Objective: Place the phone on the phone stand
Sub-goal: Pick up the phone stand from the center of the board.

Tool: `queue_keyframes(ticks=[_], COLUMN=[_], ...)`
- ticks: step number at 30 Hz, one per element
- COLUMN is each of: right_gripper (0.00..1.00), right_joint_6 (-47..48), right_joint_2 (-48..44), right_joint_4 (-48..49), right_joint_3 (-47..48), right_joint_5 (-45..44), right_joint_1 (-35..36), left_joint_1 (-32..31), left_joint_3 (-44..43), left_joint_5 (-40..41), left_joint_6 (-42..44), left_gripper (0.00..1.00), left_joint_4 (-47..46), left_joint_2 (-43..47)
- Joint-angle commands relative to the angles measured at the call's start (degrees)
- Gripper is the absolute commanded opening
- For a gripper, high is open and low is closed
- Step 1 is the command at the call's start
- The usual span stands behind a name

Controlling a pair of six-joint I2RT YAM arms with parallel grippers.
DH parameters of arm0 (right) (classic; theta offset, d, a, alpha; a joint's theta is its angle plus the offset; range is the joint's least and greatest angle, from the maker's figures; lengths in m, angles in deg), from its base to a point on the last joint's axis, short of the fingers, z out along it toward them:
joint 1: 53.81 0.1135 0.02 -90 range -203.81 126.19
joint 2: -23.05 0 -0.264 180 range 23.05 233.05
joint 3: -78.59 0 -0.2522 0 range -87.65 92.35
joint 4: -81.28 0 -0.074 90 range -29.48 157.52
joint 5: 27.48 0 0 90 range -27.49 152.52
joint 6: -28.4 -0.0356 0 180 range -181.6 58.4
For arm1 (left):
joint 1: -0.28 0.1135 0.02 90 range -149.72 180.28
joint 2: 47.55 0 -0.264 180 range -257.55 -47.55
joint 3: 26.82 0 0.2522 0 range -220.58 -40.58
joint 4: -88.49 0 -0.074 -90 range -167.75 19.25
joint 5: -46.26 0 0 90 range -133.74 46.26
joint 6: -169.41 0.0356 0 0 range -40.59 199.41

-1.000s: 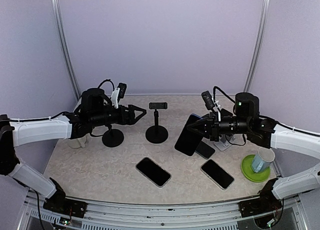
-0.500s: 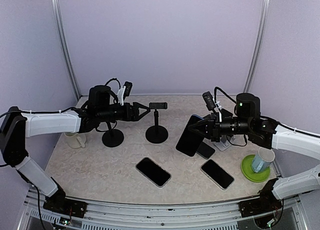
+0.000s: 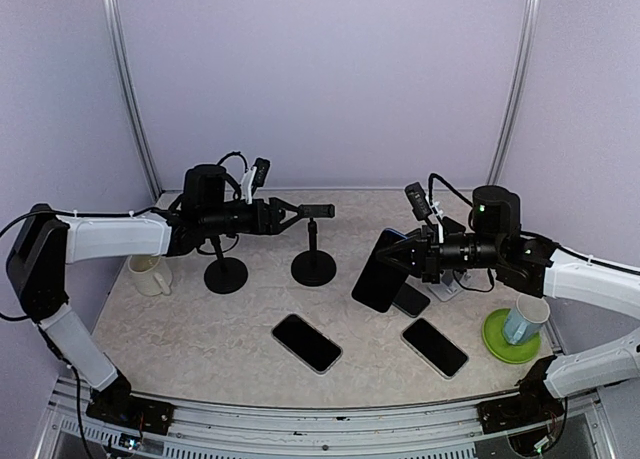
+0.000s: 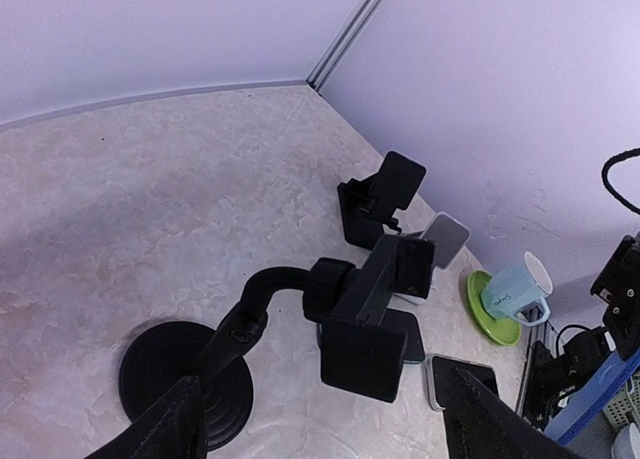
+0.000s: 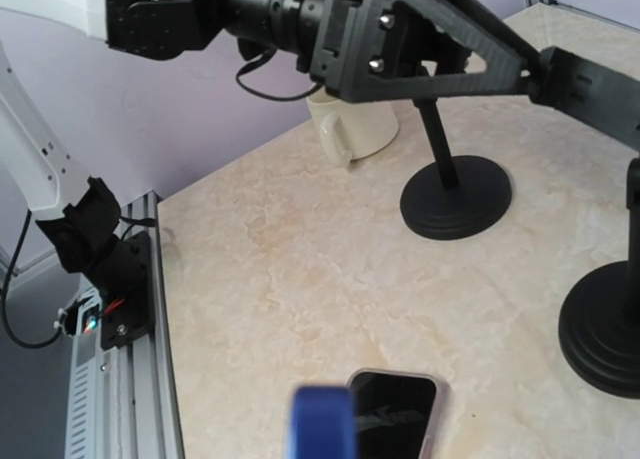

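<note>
Phone: it is held tilted in the air, near its upper end, by the closed right tool, to the right of the stand.
Phone stand: it stands on the tabletop, on a round foot.
Left tool: the jaws are still wide but closing, one at each side of the cradle; nothing is gripped.
Handling: the phone is judged stiff, flat, smooth and slippery, and breakable if dropped.
Hold: the edges should be pinched and the glass spared; the stand may tip, so the cradle should be steadied.

top external: high behind arm bases, faces back wall, whole table in frame. left wrist: close on phone stand, looks rightward. right wrist: low, looks leftward. all share phone stand.
</note>
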Motion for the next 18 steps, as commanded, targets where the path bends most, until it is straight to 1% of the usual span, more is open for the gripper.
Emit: queue_keyframes(ticks=[1,14,18], right_gripper=[0.0,0.0,0.0], right_joint_6=[-0.39,-0.38,-0.52], right_joint_2=[-0.79,-0.61,-0.32], right_joint_4=[2.92,3.52,3.71], right_joint_3=[0.18,-0.6,-0.64], right_joint_5=[0.32,-0.2,-0.1], right_joint_1=[-0.57,-0.53,-0.53], left_joint_1=[0.42,0.47,0.46], left_joint_3=[-2.58,-5.08,-5.64], left_joint_5=[-3.37,-6.76,-7.99], left_joint_6=[-0.48,-1.03,-1.38], left_gripper=[0.78,0.72,0.68], left_joint_4=[-1.99,-2.95,-3.6], left_joint_2=[-1.48,-4.3,-4.94])
